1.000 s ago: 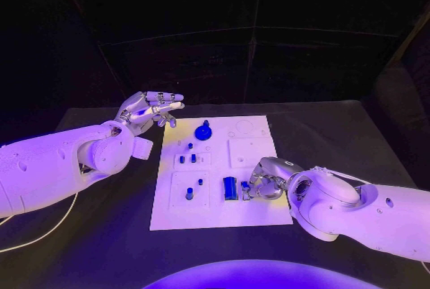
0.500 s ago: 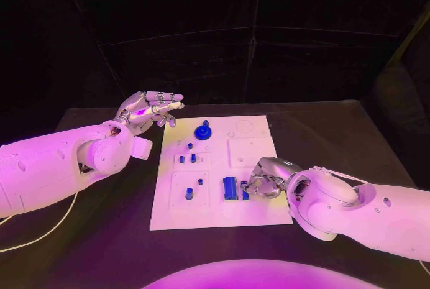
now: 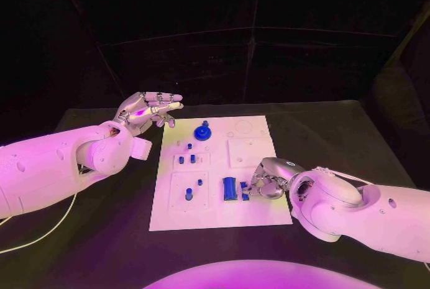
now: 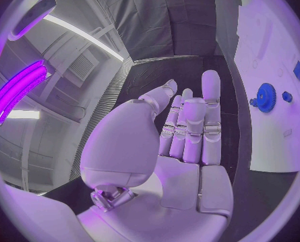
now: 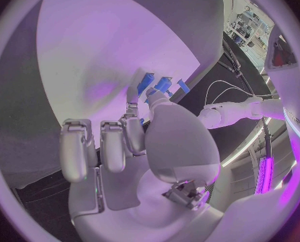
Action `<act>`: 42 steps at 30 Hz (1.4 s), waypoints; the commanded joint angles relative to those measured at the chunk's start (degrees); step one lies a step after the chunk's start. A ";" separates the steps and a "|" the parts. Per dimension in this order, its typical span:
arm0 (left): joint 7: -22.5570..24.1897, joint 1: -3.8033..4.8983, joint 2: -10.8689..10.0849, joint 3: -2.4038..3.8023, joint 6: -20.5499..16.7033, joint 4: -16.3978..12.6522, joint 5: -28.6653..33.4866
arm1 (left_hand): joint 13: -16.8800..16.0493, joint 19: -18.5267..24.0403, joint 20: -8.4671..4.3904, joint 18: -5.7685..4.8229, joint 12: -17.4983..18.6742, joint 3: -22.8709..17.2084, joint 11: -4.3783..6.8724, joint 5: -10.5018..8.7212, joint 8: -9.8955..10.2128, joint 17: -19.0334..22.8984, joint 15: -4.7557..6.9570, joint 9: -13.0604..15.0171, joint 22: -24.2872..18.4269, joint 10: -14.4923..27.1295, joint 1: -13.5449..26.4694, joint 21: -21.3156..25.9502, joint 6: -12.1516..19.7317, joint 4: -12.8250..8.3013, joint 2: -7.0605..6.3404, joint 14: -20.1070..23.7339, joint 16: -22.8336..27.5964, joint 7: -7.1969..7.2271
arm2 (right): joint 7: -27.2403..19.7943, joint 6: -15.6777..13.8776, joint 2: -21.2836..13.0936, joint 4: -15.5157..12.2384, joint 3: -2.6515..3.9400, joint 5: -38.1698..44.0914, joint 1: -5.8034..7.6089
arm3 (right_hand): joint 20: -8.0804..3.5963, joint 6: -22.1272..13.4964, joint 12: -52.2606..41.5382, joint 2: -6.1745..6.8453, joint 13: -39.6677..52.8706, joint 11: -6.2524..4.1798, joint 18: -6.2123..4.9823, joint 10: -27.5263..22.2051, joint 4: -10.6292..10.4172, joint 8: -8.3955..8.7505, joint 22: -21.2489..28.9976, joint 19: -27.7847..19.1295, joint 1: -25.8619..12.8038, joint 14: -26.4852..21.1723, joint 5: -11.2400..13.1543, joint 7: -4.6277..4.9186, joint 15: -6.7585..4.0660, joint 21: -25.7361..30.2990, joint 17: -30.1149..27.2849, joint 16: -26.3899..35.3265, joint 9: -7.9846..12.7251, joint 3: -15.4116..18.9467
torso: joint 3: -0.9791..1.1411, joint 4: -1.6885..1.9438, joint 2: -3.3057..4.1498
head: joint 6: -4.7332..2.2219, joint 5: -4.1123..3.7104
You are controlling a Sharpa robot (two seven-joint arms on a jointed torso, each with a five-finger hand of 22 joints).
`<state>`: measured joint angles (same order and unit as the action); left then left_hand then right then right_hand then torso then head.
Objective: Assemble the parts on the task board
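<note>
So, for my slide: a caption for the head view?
Right hand fingers at a blue part on the task board; left hand raised.

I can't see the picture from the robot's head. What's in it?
The robot's right hand reaches down onto a white board on a black table, its fingers at a small blue piece beside a bigger blue block. The left hand hovers empty, fingers apart, by the board's far corner near a round blue gear.
</note>
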<state>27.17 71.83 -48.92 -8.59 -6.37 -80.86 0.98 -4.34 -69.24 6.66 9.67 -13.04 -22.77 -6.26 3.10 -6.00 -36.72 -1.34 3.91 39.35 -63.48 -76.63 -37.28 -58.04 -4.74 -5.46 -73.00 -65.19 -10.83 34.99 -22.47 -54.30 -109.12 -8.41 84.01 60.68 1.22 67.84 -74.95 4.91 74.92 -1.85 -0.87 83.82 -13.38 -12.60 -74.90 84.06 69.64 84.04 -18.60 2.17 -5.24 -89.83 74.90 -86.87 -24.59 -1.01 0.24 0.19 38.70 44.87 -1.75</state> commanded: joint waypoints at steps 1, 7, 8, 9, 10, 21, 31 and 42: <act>0.29 0.09 0.00 0.04 0.54 0.04 0.15 | 0.09 0.24 0.15 0.80 -0.17 0.22 -0.03 -0.11 -0.21 0.09 0.14 -0.05 -0.09 0.57 -0.04 0.33 0.35 -0.01 0.53 0.40 0.18 0.14 | -2.01 -1.04 -0.72 -0.71 0.01 -0.12 0.06 | -0.29 -0.79 0.48 0.15 4.40 -0.06 0.87 0.80 0.40 -0.05 -15.10 5.94 1.13 4.94 2.33 0.08 -0.17 -0.17 10.27 0.06 -0.16 1.27 | 0.01 0.03 -0.06 | -0.08 -0.05; 0.28 0.08 0.12 0.04 0.57 0.26 0.15 | 0.09 0.24 0.15 0.80 -0.17 0.22 -0.03 -0.11 -0.21 0.09 0.14 -0.05 -0.09 0.57 -0.04 0.33 0.35 -0.01 0.53 0.40 0.18 0.14 | -3.18 -0.03 -1.49 -1.12 0.01 -0.94 0.06 | -0.11 -1.11 0.77 -0.11 4.35 0.13 0.87 0.64 0.82 -0.06 -15.10 5.94 2.02 4.92 6.40 0.29 0.01 -0.17 10.16 0.16 -0.40 3.20 | 0.01 0.06 0.01 | -0.14 -0.01; 0.28 0.08 0.15 0.04 0.58 0.29 0.15 | 0.09 0.24 0.15 0.80 -0.17 0.22 -0.03 -0.11 -0.21 0.09 0.14 -0.05 -0.09 0.57 -0.04 0.33 0.35 -0.01 0.53 0.40 0.18 0.14 | -3.26 0.15 -1.54 -1.13 0.01 -1.00 0.06 | -0.09 -1.12 0.75 -0.21 4.37 0.14 0.87 0.64 0.81 -0.07 -15.10 5.94 2.05 4.92 6.93 0.31 0.03 -0.17 10.16 0.16 -0.43 3.47 | 0.01 0.06 0.01 | -0.18 -0.04; 0.27 0.08 0.18 0.04 0.59 0.32 0.15 | 0.11 0.22 0.15 0.80 -0.27 0.30 -0.03 -0.11 -0.24 0.19 0.13 -0.05 -0.13 0.66 -0.05 0.39 0.40 -0.05 0.57 0.43 0.18 0.13 | -3.34 0.35 -1.58 -1.12 0.01 -1.07 0.06 | -0.07 -1.13 0.75 -0.29 4.39 0.15 0.87 0.64 0.80 -0.08 -15.10 5.94 2.07 4.92 7.33 0.32 0.04 -0.17 10.17 0.16 -0.46 3.68 | 0.01 0.07 0.00 | -0.20 -0.07; 0.27 0.08 0.20 0.04 0.60 0.35 0.15 | 0.13 0.20 0.16 0.80 -0.36 0.37 -0.04 -0.11 -0.27 0.28 0.12 -0.05 -0.18 0.74 -0.07 0.44 0.44 -0.09 0.59 0.46 0.17 0.13 | -3.38 0.53 -1.60 -1.09 0.01 -1.14 0.06 | -0.06 -1.13 0.74 -0.41 4.41 0.16 0.87 0.65 0.77 -0.10 -15.10 5.94 2.09 4.92 7.84 0.33 0.05 -0.17 10.17 0.16 -0.50 3.99 | -0.01 0.05 0.00 | -0.24 -0.09; 0.24 0.07 0.33 0.03 0.67 0.40 0.15 | 0.13 0.20 0.16 0.80 -0.36 0.37 -0.04 -0.11 -0.27 0.28 0.12 -0.05 -0.18 0.74 -0.07 0.44 0.44 -0.09 0.59 0.46 0.17 0.13 | -2.89 2.79 -0.89 0.49 0.00 -1.36 0.06 | -0.05 -1.14 0.76 -1.08 4.46 0.12 0.87 0.65 1.39 -0.21 -15.10 5.94 3.34 4.93 8.66 0.25 0.03 -0.17 10.17 0.17 -0.67 4.74 | -0.02 0.15 0.13 | -0.03 0.11; 0.25 0.07 0.33 0.03 0.65 0.39 0.15 | 0.13 0.20 0.16 0.80 -0.36 0.37 -0.04 -0.11 -0.27 0.28 0.12 -0.05 -0.18 0.74 -0.07 0.44 0.44 -0.09 0.59 0.46 0.17 0.13 | -1.78 2.13 0.45 1.77 0.00 -0.23 0.05 | -0.08 -1.06 0.75 -1.89 4.52 0.05 0.87 0.66 1.87 -0.31 -15.10 5.94 4.25 4.93 8.43 0.17 -0.02 -0.17 10.19 0.16 -0.79 5.04 | -0.02 0.03 0.08 | 0.19 0.37; 0.27 0.06 0.30 0.03 0.64 0.47 0.15 | 0.13 0.20 0.16 0.80 -0.36 0.37 -0.04 -0.11 -0.27 0.28 0.12 -0.05 -0.18 0.74 -0.07 0.44 0.44 -0.09 0.59 0.46 0.17 0.13 | -6.64 -2.29 -1.45 0.00 0.02 -2.14 0.07 | -0.03 -1.91 1.12 -1.98 4.38 0.29 0.87 0.52 0.78 0.09 -15.10 5.94 2.69 4.88 5.47 0.52 0.11 -0.17 9.94 0.35 -0.77 7.63 | -0.06 0.01 -0.13 | -0.15 0.30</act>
<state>27.16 71.81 -48.66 -8.60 -6.33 -80.38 0.98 -4.28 -69.24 6.66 9.67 -13.04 -22.77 -6.34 3.10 -6.00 -36.50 -1.34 3.91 39.24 -62.95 -76.63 -37.06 -58.04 -4.74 -5.46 -73.00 -65.19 -10.84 32.03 -21.75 -55.61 -108.80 -8.41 83.23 60.68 1.23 66.10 -73.87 2.89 75.00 -1.85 -0.87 83.82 -12.56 -12.60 -74.93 84.06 72.88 84.04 -12.97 2.66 -5.23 -89.83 74.93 -86.79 -25.42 6.43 0.23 0.17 38.66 44.90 -1.36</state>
